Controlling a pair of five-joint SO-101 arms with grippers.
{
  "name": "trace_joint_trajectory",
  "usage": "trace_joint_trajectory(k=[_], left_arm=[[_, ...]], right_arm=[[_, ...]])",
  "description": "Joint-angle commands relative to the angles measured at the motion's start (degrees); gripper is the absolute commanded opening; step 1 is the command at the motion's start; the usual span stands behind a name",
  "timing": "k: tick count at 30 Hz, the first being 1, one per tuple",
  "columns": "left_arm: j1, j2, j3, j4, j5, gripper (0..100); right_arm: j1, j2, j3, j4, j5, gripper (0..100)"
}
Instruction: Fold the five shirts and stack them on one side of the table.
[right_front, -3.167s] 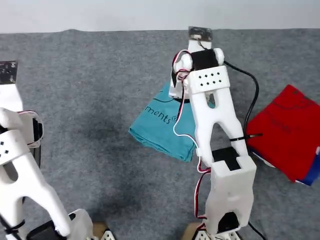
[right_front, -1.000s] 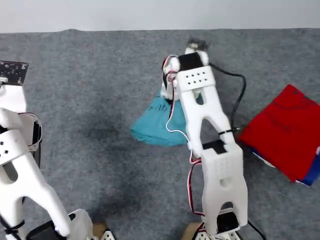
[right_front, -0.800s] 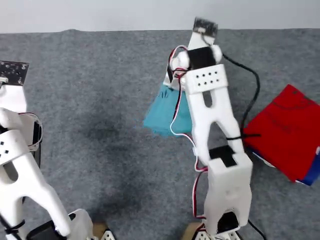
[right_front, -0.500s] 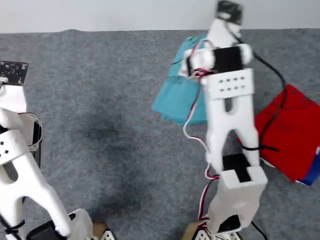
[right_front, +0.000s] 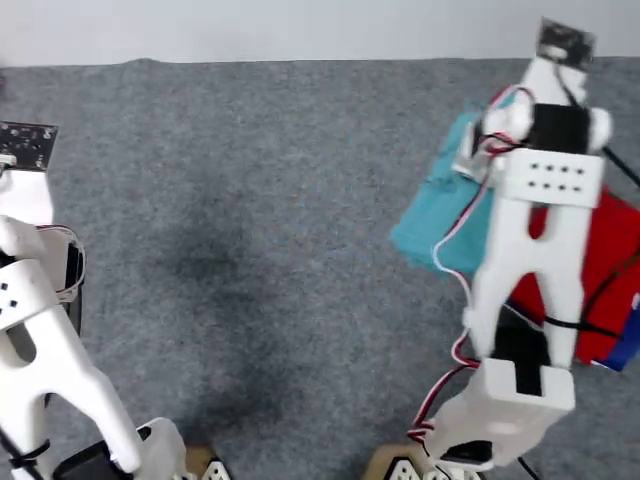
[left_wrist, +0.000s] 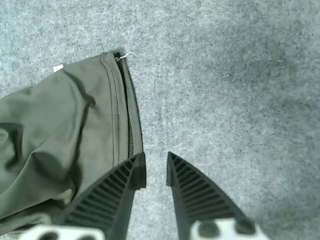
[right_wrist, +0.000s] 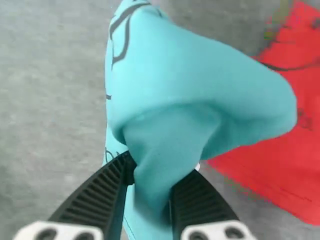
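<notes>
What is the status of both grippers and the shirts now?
Right gripper shut on teal shirt, at the edge of the red shirt. Left gripper open, beside olive shirt. No obstacle seen on the way.

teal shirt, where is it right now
The teal shirt is bunched in the right gripper, which is shut on it, at the right side of the table in the high view, just beside the red shirt.
</notes>
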Motion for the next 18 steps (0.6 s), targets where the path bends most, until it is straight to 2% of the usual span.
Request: trace_joint_trajectory(k=[1, 6, 18], left_arm=[[0.26, -1.76, -0.57, 1.23, -0.62, 8], [0.26, -1.76, -0.57, 1.23, -0.53, 8], [0.26, -1.76, -0.57, 1.23, -0.53, 8]], right_arm=[[4.97, -2.42, 1.32, 0.48, 6.33, 0.8], [9.27, 1.98, 2.29, -2.95, 12.13, 0.8], [18.15, 10.86, 2.29, -8.22, 13.98, 0.8]])
